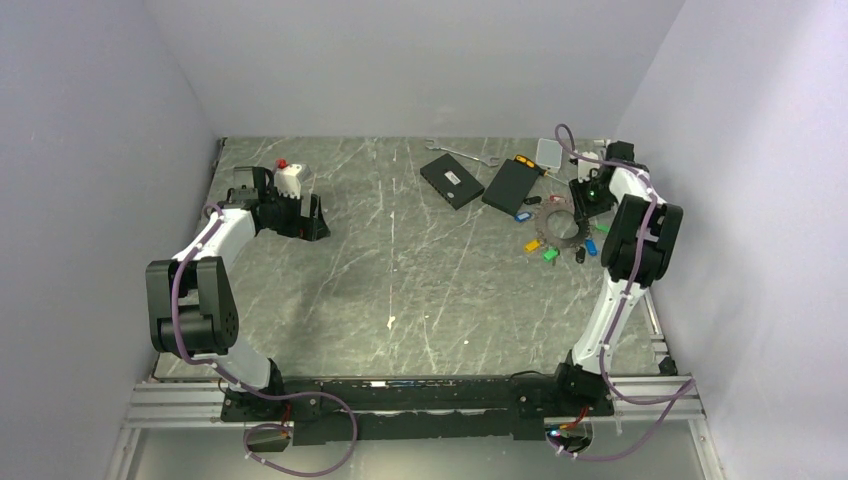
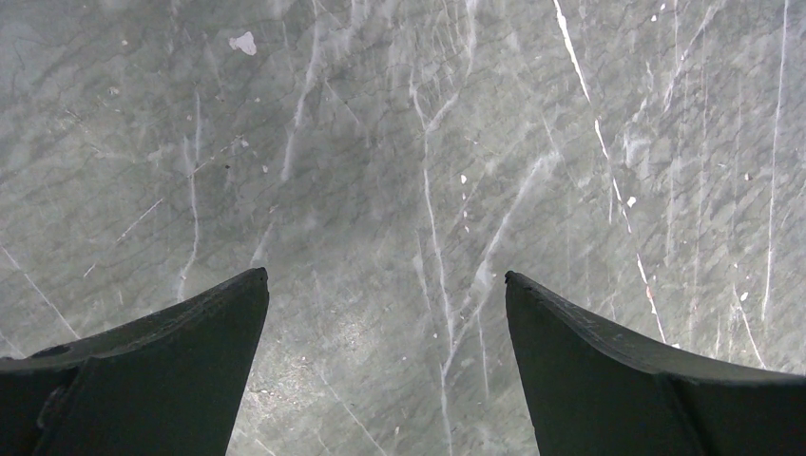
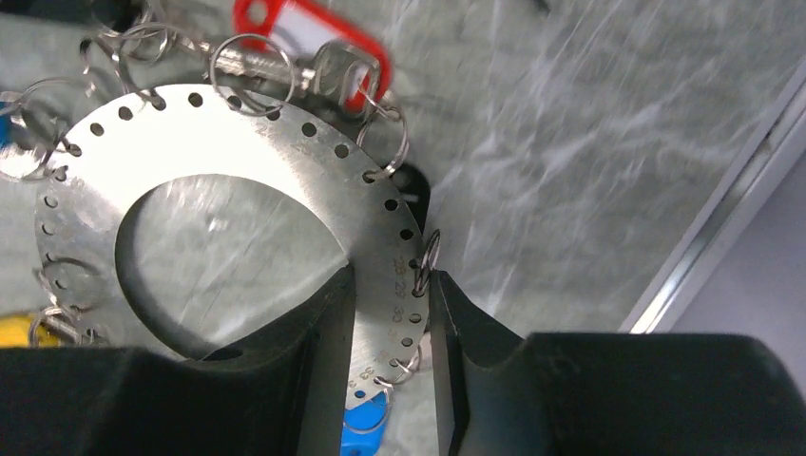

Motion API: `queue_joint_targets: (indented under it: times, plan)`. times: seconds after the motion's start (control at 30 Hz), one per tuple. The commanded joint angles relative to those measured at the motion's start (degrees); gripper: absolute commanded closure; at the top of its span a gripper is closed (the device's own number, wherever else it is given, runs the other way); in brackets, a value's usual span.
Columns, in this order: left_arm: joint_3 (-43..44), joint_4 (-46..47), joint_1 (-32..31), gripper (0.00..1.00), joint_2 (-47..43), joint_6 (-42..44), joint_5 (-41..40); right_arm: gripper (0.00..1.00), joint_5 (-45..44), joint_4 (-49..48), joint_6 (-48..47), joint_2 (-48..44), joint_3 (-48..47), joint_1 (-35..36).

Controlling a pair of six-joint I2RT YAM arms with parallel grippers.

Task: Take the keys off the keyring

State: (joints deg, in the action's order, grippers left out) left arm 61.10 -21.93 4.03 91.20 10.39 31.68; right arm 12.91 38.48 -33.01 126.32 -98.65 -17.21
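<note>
The keyring (image 3: 228, 142) is a flat silver metal ring plate with numbered holes round its rim, lying on the marble table at the right (image 1: 560, 222). Small split rings hang keys from it: a red-headed key (image 3: 304, 38), a blue one (image 3: 371, 418), a yellow one (image 3: 14, 332). Green (image 1: 550, 254), yellow (image 1: 532, 245), blue (image 1: 521, 214) and black (image 1: 580, 255) heads fan out round it. My right gripper (image 3: 392, 275) stands over the plate's right side (image 1: 583, 200), its jaws closed across the band. My left gripper (image 2: 385, 275) is open and empty over bare table at the far left (image 1: 312, 225).
Two black flat boxes (image 1: 451, 181) (image 1: 510, 186), a silver wrench (image 1: 460, 153) and a pale square piece (image 1: 548, 152) lie behind the keyring. An aluminium rail (image 3: 703, 237) runs along the table's right edge, close to the right gripper. Walls enclose three sides.
</note>
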Motion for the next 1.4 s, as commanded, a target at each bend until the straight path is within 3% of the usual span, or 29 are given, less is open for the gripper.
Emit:
queue_joint_targets:
  times: [0.0, 0.47, 0.9, 1.13, 1.37]
  plan:
    - [1.1, 0.6, 0.1, 0.01, -3.1, 0.0, 1.5, 0.81, 0.1, -1.2, -2.6, -9.9, 4.1, 0.1]
    - [2.4, -1.1, 0.1, 0.01, -4.1, -0.9, 9.4, 0.86, 11.1, 2.4, -2.1, -24.2, 13.0, 2.7]
    - [11.3, -6.7, -1.3, 0.01, -2.8, -7.0, 28.5, 0.87, 12.9, 4.5, 3.3, -35.9, 15.2, 20.5]
    - [10.8, 2.0, -7.6, 0.01, -1.2, -20.4, 34.8, 0.87, 13.6, 5.8, 6.6, -36.5, 13.3, 31.5]
    - [5.2, 16.3, -14.6, 0.15, 0.8, -34.1, 36.3, 0.87, 13.4, 5.9, 7.9, -37.2, 14.2, 39.8]
